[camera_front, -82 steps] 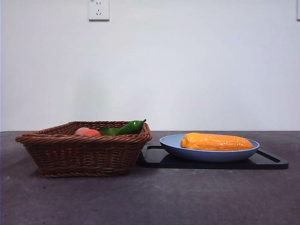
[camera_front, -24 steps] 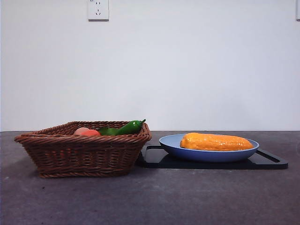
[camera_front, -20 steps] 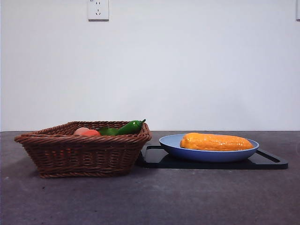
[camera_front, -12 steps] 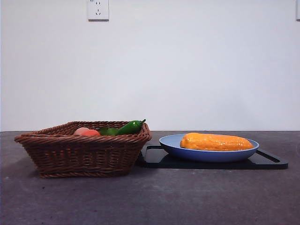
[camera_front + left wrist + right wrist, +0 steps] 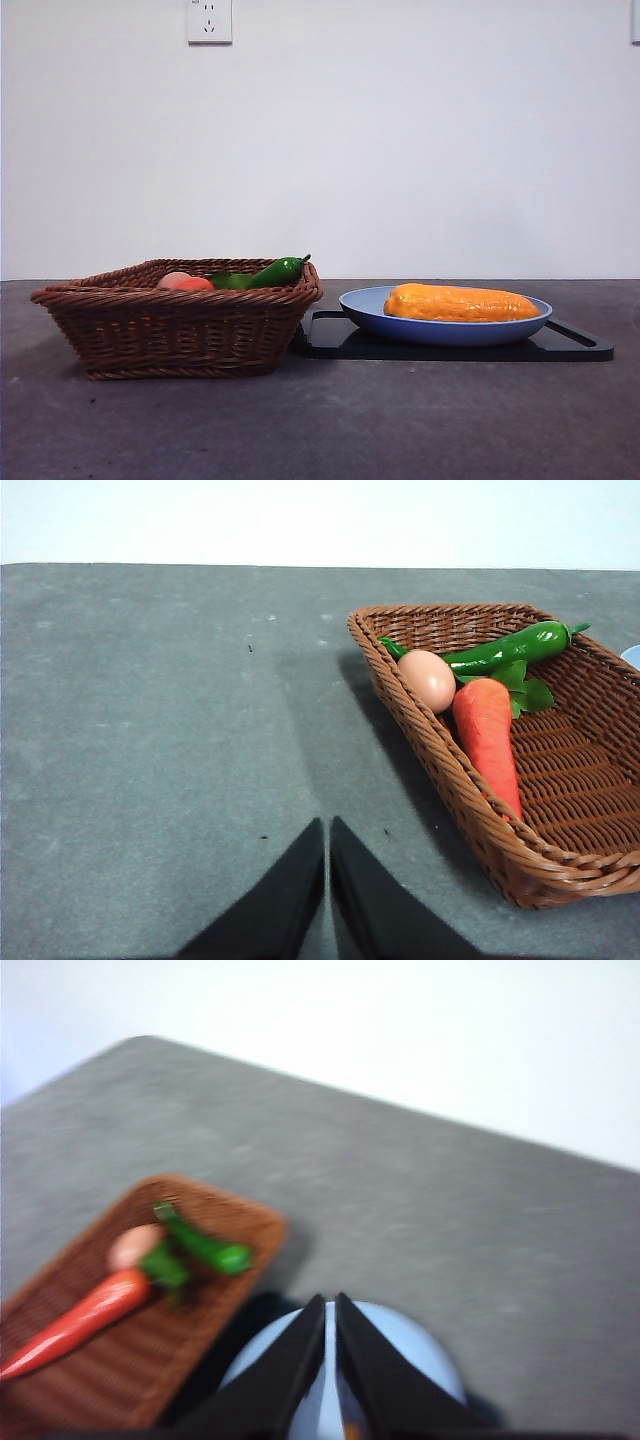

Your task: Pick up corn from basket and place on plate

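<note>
Corn [image 5: 462,302] lies lengthwise in the plate [image 5: 378,312], right of centre in my front view, its tapered ends pointing left and right and both inside the rim.

Going by size, I first see the grey table [image 5: 320,430] filling the lower third of that frame, with the white wall above it and a socket [image 5: 210,20] at the upper left. Next comes the basket [image 5: 180,330], left of centre, resting on the table just beside the black tray [image 5: 570,345]; whether the two touch I cannot tell from here. The tray lies flat under the plate and juts out past it on the right. The plate sits on the tray, light blue, rim turned up.

Inside the basket, my left wrist view shows a carrot [image 5: 490,742] lying along the floor, a green pepper [image 5: 505,650] resting against the far wall, a few green leaves [image 5: 525,685] between them, and a small peach-coloured fruit [image 5: 428,678] touching the carrot's thick end. In the front view the pepper, the fruit, the carrot's thick end and some leaves peek over the braided rim.

My left gripper [image 5: 327,830] has its black jaws pressed together with nothing between them, over bare table beside the basket. My right gripper [image 5: 330,1305] also has its jaws together, empty, above the plate; that view is blurred.
</note>
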Motion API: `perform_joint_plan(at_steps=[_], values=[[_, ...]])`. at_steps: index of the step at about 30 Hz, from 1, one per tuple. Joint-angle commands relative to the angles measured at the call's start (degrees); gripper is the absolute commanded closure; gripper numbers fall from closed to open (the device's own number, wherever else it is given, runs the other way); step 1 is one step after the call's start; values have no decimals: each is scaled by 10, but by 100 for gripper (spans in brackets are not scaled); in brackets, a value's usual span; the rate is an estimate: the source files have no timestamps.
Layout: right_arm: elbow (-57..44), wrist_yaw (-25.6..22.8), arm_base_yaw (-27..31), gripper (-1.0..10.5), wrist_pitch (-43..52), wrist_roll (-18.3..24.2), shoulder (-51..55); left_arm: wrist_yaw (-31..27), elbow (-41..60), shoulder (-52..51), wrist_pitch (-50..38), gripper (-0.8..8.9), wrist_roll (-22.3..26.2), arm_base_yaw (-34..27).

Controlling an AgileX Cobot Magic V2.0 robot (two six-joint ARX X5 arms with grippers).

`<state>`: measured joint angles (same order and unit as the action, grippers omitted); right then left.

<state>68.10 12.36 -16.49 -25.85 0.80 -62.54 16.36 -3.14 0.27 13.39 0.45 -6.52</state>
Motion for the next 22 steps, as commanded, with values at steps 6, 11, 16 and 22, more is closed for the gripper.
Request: perform_joint_plan(at_steps=[6,11,16,22], values=[[-103,-3,59,945,147,17,91,-1,15,-1,7,806,-3,-2],[-245,-4,122,945,251,7,196,-1,15,-1,7,806,-3,-2],[-378,-5,183,945,305,7,311,-1,14,-1,7,806,-3,-2],[-499,-35,205,945,358,16,430,-1,14,-1,7,806,-3,-2]])
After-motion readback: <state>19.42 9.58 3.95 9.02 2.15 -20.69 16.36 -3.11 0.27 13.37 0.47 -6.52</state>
